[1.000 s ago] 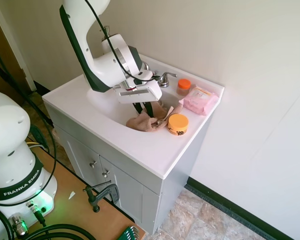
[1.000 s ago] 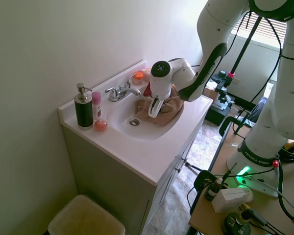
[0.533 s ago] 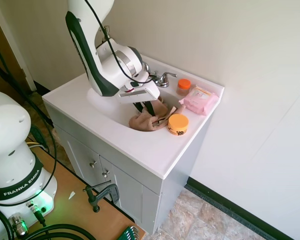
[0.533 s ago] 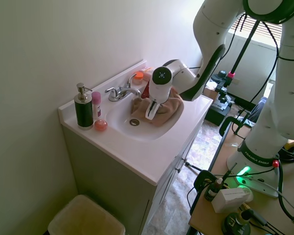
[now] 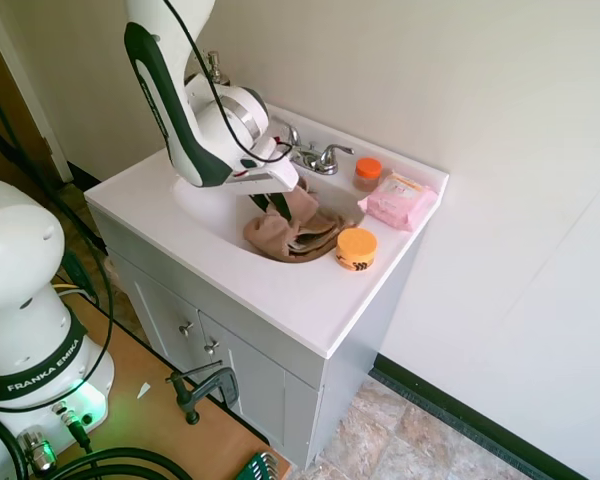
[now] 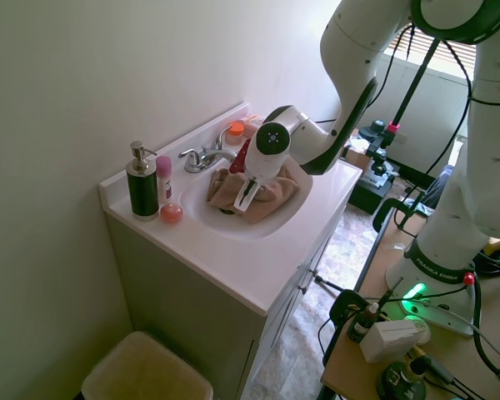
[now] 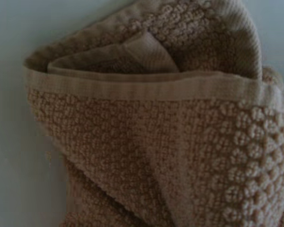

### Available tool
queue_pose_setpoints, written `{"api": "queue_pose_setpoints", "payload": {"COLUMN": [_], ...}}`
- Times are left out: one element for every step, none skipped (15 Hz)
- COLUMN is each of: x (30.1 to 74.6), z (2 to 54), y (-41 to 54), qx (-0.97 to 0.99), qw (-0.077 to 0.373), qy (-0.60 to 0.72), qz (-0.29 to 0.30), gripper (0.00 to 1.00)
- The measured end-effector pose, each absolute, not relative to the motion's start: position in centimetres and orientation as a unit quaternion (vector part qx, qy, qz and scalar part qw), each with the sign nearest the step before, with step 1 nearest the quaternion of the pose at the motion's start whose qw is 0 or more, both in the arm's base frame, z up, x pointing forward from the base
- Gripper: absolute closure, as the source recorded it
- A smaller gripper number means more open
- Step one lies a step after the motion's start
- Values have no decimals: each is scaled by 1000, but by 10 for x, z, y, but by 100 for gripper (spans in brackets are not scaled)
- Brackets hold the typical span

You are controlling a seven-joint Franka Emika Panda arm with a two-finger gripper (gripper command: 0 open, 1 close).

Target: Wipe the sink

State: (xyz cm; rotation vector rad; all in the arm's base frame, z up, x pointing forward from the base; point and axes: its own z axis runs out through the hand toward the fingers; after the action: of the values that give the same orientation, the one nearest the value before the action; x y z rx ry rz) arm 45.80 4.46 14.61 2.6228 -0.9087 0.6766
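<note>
Sink point(image 5: 205, 205), a wide oval glossy white basin moulded in one piece with the white vanity top point(image 5: 280, 290), sits on a pale cabinet against the wall. In the first exterior view the white Franka arm point(image 5: 170, 110) comes in from the left and reaches down into the basin. A crumpled tan terry cloth point(image 5: 285, 235) lies in the bowl, spread over the basin's right half in that view and covering most of the bottom in the second exterior view point(image 6: 254, 193). The two-finger gripper point(image 5: 273, 207) points down into the cloth, its dark fingers buried in the folds; the cloth bunches around them, but whether the fingers pinch it or only press on it cannot be told. The wrist view is filled with the same cloth point(image 7: 170, 142), its hemmed edge folded over, with white basin surface beside it. At the far rim stands the chrome two-handle faucet point(image 5: 315, 158). Right of the faucet in the first exterior view lie a pink soft pack of wipes point(image 5: 398, 198) and a small orange-lidded jar point(image 5: 367, 172); nearer, on the basin's right rim, sits a round orange tub point(image 5: 356, 248). In the second exterior view a dark soap dispenser with a pump point(image 6: 141, 185), a pink tube point(image 6: 163, 179) and a small orange round object point(image 6: 172, 213) stand together at the counter's left end.
</note>
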Motion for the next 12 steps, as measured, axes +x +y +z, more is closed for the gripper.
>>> {"api": "queue_pose_setpoints", "payload": {"x": [457, 456, 456, 456, 456, 457, 458, 459, 461, 463, 465, 468], "z": [146, 146, 146, 147, 148, 149, 150, 152, 153, 155, 157, 160], "y": [56, 67, 76, 85, 93, 100, 107, 113, 117, 120, 119, 118], "qx": [910, 911, 910, 909, 908, 907, 907, 907, 906, 905, 902, 900], "qw": [135, 129, 123, 115, 107, 98, 88, 77, 66, 58, 49, 40], "qy": [-314, -316, -323, -333, -343, -354, -365, -376, -386, -397, -409, -418], "qz": [235, 233, 230, 224, 216, 205, 191, 175, 158, 143, 127, 113], "gripper": [100, 100, 100, 100, 100, 100, 100, 100, 100, 100, 100, 100]}}
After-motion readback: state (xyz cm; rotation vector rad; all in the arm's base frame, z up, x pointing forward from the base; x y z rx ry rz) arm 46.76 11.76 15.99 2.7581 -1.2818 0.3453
